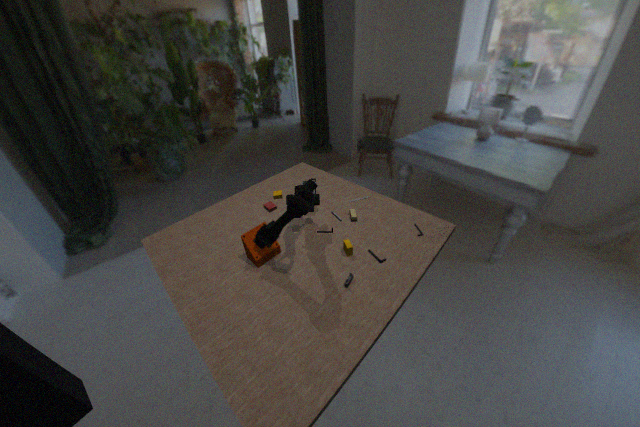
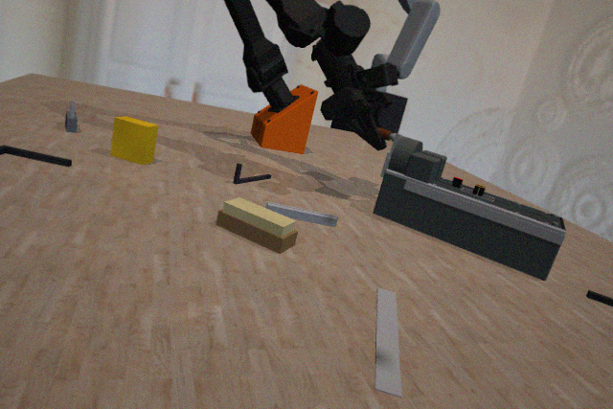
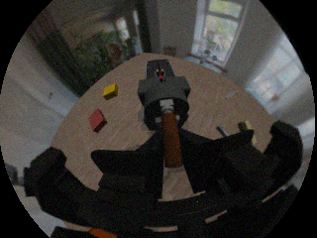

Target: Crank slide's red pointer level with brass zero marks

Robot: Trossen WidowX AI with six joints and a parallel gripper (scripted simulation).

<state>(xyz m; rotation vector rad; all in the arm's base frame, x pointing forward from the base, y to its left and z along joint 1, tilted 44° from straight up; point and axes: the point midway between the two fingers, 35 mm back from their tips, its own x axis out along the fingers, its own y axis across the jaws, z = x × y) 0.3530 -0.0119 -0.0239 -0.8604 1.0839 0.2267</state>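
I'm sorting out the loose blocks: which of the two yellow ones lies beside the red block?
The small yellow block; the other yellow block stands far from red.

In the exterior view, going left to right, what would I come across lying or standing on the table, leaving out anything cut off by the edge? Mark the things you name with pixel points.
Gray tool [image 2: 71, 122] → yellow block [image 2: 133, 140] → black L-shaped key [image 2: 253, 179] → tan-and-brown block → orange arm base [image 2: 293, 129] → gray flat strip [image 2: 387, 345] → dark machine [image 2: 465, 228]
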